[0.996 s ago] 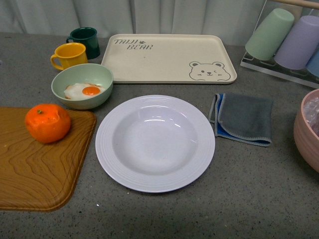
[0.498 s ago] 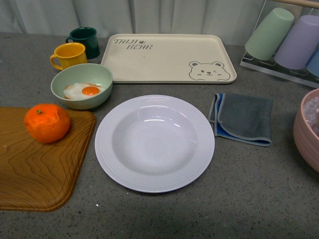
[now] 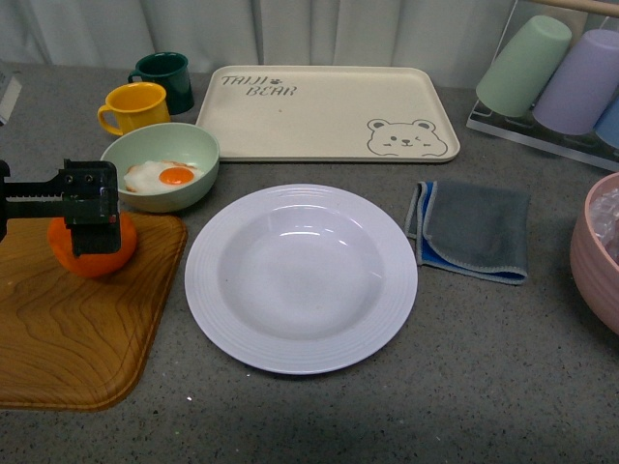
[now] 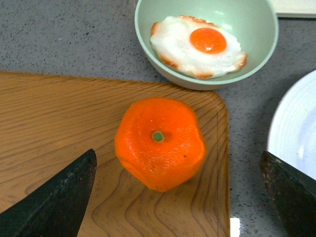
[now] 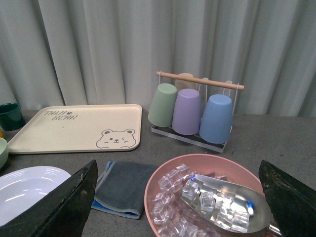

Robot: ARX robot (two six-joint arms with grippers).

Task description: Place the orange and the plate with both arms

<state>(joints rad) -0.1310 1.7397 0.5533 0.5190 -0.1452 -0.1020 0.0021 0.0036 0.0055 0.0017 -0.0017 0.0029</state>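
The wooden board (image 3: 68, 329) lies just left of the white plate (image 3: 301, 278). The right gripper (image 5: 177, 165) is spread wide, holding nothing. The left gripper (image 4: 177, 154), fingers equally wide, hovers over the orange (image 4: 159, 143) on the board's far corner.

This looks like a kitchen spot. A grey speckled desk (image 3: 484, 387) stands in front of a pale curtain (image 5: 98, 49). On it are a white plate (image 3: 201, 280), a yellow mug (image 3: 135, 106), a dark green mug (image 3: 169, 77), a fried egg (image 3: 160, 177) in a green bowl (image 3: 189, 143), a wooden board (image 3: 68, 329), a bear tray (image 3: 319, 116), a folded cloth (image 3: 474, 232), cups (image 5: 186, 111) on a rack (image 5: 217, 83) and a pink bowl (image 3: 588, 261) of ice (image 5: 173, 197).
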